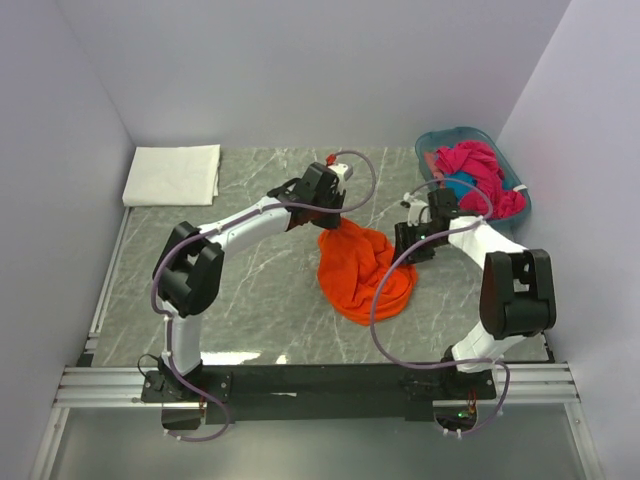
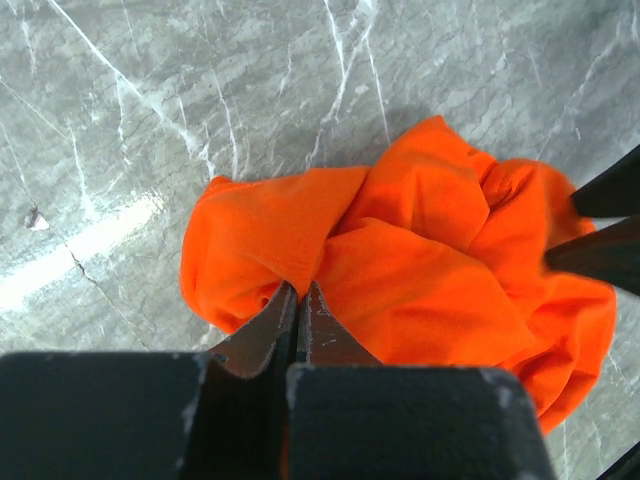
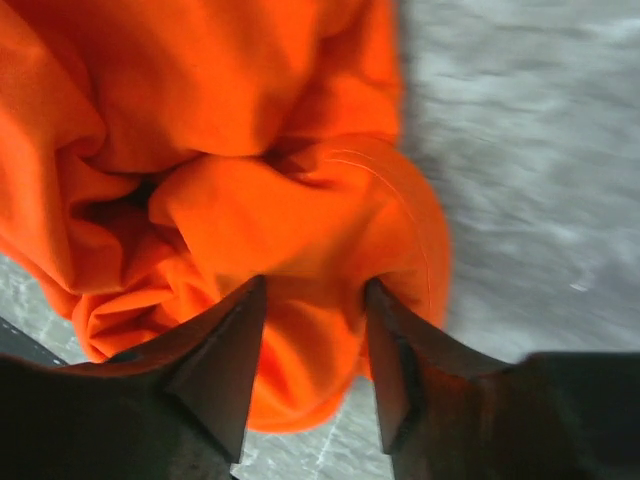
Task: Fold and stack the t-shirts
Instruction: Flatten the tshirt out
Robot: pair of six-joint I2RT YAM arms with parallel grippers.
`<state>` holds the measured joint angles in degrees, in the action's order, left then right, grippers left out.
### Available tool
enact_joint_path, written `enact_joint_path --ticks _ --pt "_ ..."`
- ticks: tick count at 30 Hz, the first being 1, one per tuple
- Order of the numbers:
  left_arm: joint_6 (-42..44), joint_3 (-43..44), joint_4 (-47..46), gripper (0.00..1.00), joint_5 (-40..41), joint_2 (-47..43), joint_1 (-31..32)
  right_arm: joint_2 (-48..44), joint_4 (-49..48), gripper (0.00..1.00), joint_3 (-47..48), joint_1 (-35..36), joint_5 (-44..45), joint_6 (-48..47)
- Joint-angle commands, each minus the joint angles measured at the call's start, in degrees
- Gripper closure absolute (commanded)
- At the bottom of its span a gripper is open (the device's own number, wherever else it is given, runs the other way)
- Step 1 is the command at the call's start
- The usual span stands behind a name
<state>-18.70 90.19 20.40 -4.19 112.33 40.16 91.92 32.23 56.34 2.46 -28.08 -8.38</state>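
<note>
The bright orange t-shirt [image 1: 362, 270] lies crumpled in the middle of the table. My left gripper [image 1: 335, 215] is shut on its far edge; in the left wrist view [image 2: 300, 290] the fingertips pinch a fold of orange cloth [image 2: 420, 270]. My right gripper [image 1: 408, 245] is at the shirt's right edge, open, its jaws spread around a bunched orange fold [image 3: 300, 250] with the gripper [image 3: 312, 300] pressing into it. A folded white t-shirt [image 1: 172, 174] lies at the far left. Magenta [image 1: 478, 170] and blue [image 1: 460, 188] shirts are heaped in the teal basket.
The teal plastic basket [image 1: 440, 138] stands at the far right corner by the wall. Walls close in the table on the left, back and right. The metal rail with both arm bases [image 1: 320, 385] runs along the near edge.
</note>
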Motion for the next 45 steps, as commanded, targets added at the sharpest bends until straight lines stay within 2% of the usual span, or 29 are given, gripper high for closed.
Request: enact_joint_path --ticks 1,4,5,7,12,19,22,26,29,33,35,38,41,45 --pt "0.9 -0.6 -1.8 0.99 0.1 -4.0 0.0 0.0 -1.9 0.5 2.5 3.4 3.5 1.4" --pt "0.9 -1.6 -2.1 0.99 0.8 -4.8 -0.2 -0.2 -2.3 0.68 2.5 4.7 4.3 1.5" --pt "0.8 -2.2 -2.2 1.0 1.2 -5.2 -0.3 -0.7 -2.1 0.86 2.6 4.6 4.4 1.4" --pt "0.5 -3.0 -2.7 1.0 2.0 -6.4 -0.9 -2.4 -2.7 1.0 2.6 4.4 5.0 1.5" --pt "-0.4 -4.3 -3.1 1.0 4.0 -12.1 -4.1 -11.6 -2.8 1.0 5.9 3.7 6.1 -0.3" --pt "-4.8 -2.7 -6.3 1.0 1.8 -21.8 -16.9 -14.0 2.9 1.0 27.6 0.4 7.2 -2.7" --pt "-6.8 -4.5 -8.0 1.0 1.5 -26.2 -21.2 -15.4 1.9 1.0 30.8 -1.6 7.7 -2.1" --pt "-7.8 -11.3 -11.3 1.0 3.4 -33.2 -24.9 -21.3 -1.5 1.0 26.7 -4.2 8.2 -1.9" --pt "-8.5 -17.8 -12.8 1.0 1.5 -38.0 -26.2 -25.2 -1.9 1.0 20.4 -4.5 7.1 -3.7" --pt "-11.9 -26.5 -12.5 0.99 -8.8 -41.8 -26.1 -30.2 3.3 1.0 8.7 -4.5 0.9 -10.4" --pt "-15.3 -35.6 -14.2 0.99 -15.8 -44.0 -25.9 -33.7 5.7 1.0 4.8 -4.6 1.0 -13.4" --pt "-16.9 -45.0 -13.9 0.99 -16.7 -50.2 -24.3 -40.4 7.5 1.0 -2.5 -4.6 3.3 -17.4" --pt "-16.6 -47.6 -10.6 1.0 -16.2 -58.7 -23.6 -47.3 8.9 1.0 -5.1 -4.7 0.8 -19.1" --pt "-14.9 -41.8 -6.7 1.0 -13.2 -67.5 -23.5 -52.1 8.5 1.0 -0.6 -4.7 -5.4 -17.5"
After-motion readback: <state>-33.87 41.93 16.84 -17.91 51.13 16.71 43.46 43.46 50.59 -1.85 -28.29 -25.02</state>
